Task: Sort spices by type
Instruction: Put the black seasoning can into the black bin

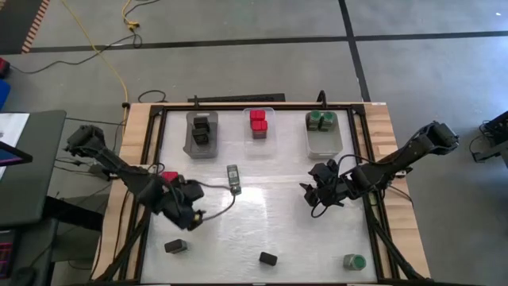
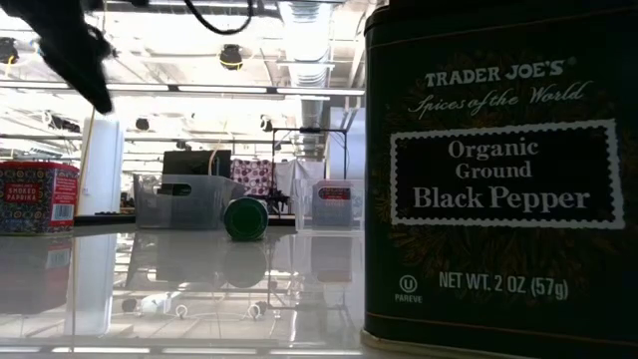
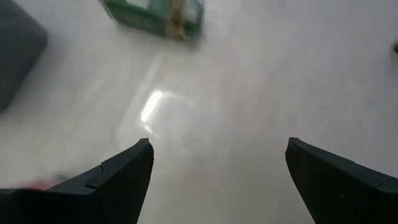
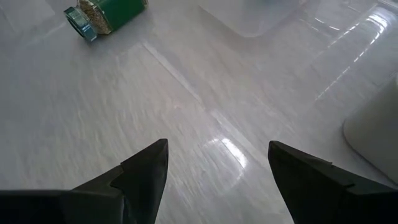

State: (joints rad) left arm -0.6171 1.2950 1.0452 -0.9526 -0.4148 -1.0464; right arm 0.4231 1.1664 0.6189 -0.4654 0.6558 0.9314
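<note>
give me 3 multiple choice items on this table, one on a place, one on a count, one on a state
1. Where does the red bin stand?
A. between the other two bins
B. at the table's near edge
C. under the left tool

2. How many bins stand along the far edge?
A. one
B. three
C. five

3. How does the green jar at mid table rest?
A. upright
B. inside a bin
C. on its side

Key: 1 A, the black-box bin and green-jar bin flank it; 2 B, three show in the high view; 3 C, it lies lengthwise in the right wrist view.
</note>
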